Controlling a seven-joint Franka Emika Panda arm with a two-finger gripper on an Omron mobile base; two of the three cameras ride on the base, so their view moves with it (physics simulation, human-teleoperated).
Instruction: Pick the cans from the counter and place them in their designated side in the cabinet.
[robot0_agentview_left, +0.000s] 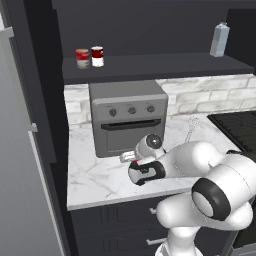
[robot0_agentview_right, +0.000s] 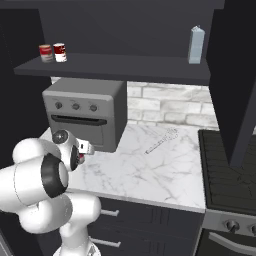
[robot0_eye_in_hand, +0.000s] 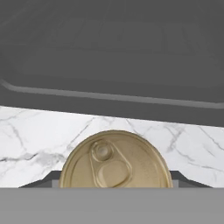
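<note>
Two cans (robot0_agentview_left: 90, 57) show no readable labels; pincer (robot0_eye_in_hand: 114, 186) grips a gold-lidded can (robot0_eye_in_hand: 115, 161).

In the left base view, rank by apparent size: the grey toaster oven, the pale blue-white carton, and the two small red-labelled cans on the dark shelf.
1. Grey toaster oven
2. Pale blue-white carton, though it stands farther off
3. Red-and-tan can and red-and-white can: alike, unranked

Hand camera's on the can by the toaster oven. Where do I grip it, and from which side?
Grip the can by its round side wall just under the lid rim, coming along its axis from the lid end. The pull-tab lid faces the hand camera squarely, and the fingertips of the gripper flank it on opposite sides. The toaster oven sits close behind.
</note>
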